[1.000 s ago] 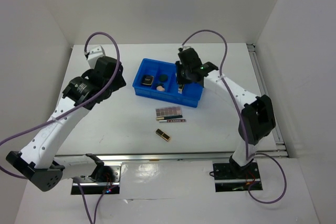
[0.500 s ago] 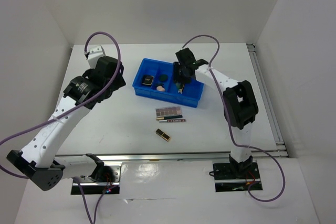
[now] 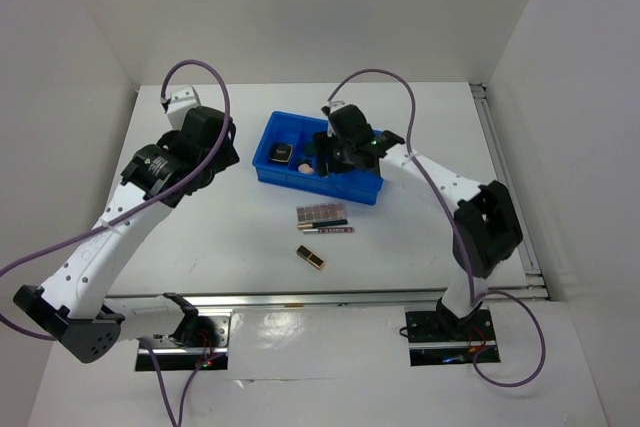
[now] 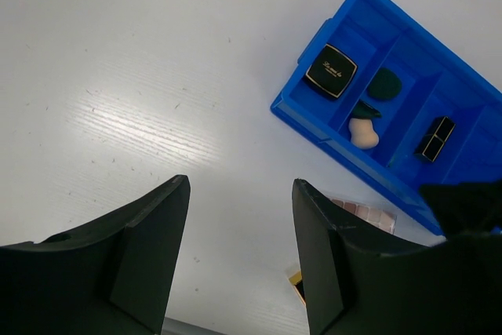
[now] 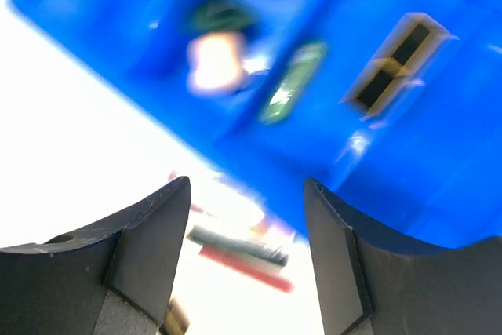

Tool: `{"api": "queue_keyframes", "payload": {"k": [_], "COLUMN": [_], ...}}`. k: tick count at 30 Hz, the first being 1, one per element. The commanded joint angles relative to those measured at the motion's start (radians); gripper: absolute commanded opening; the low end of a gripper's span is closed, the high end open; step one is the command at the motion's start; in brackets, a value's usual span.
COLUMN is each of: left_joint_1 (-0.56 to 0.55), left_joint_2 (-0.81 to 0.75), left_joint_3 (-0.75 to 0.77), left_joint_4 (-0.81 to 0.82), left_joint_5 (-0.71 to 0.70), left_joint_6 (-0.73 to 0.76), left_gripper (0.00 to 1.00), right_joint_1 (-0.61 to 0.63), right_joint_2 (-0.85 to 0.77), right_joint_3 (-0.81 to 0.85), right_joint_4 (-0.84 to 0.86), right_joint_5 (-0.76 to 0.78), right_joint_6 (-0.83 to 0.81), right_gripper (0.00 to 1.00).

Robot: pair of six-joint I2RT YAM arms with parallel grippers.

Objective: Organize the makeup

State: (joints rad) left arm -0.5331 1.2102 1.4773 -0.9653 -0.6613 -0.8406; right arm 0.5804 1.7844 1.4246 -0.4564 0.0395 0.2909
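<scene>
White table (image 3: pixel 420 227): blue tray (image 3: pixel 300 180) at back; pinkish palette (image 3: pixel 320 212), thin pencil (image 3: pixel 323 223), black-gold case (image 3: pixel 310 258) nearer.

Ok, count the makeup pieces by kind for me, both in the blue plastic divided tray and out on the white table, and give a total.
Black square compact: 1
Dark green rounded pieces: 2
Peach sponge: 1
Black-gold rectangular cases: 2
Pinkish flat palette: 1
Thin pencil-like sticks: 2
Small green tube: 1
Total: 10

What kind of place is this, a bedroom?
Probably a robot lab booth, not a bedroom: plain white walls box in a white table, with a left arm and a right arm bolted at its near edge.
</scene>
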Motion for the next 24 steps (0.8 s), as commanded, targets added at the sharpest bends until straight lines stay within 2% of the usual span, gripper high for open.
{"api": "queue_keyframes", "payload": {"k": [1, 4, 6, 8, 17, 24], "left_joint_1": [0.01, 0.01, 0.01, 0.01, 0.01, 0.01], "left_joint_2": [0.009, 0.02, 0.02, 0.02, 0.02, 0.0], "left_joint_3": [0.049, 0.049, 0.049, 0.029, 0.02, 0.018], "left_joint_4": [0.014, 0.005, 0.005, 0.017, 0.019, 0.019], "left_joint_5": [-0.029, -0.038, -0.029, -0.018, 0.002, -0.008], "left_joint_6": [0.014, 0.014, 0.005, -0.005, -0.014, -0.014], "left_gripper": [0.68, 0.68, 0.68, 0.68, 0.68, 0.68], "right_joint_1": [0.131, 0.275, 0.324, 0.364, 0.464, 0.484], "right_joint_2": [-0.134, -0.192, -0.203, -0.192, -0.088, -0.036], "right_joint_3": [-0.061, -0.179, -0.256, -0.295, -0.354, -0.404], "right_joint_4": [0.006, -0.016, -0.016, -0.016, 0.025, 0.068], "right_joint_5": [-0.041, -0.03, -0.043, -0.07, -0.049, -0.021], "right_joint_6": [-0.11, -0.133, -0.133, -0.101, -0.072, -0.072], "right_gripper": [0.68, 0.8, 0.88, 0.91, 0.91, 0.82]}}
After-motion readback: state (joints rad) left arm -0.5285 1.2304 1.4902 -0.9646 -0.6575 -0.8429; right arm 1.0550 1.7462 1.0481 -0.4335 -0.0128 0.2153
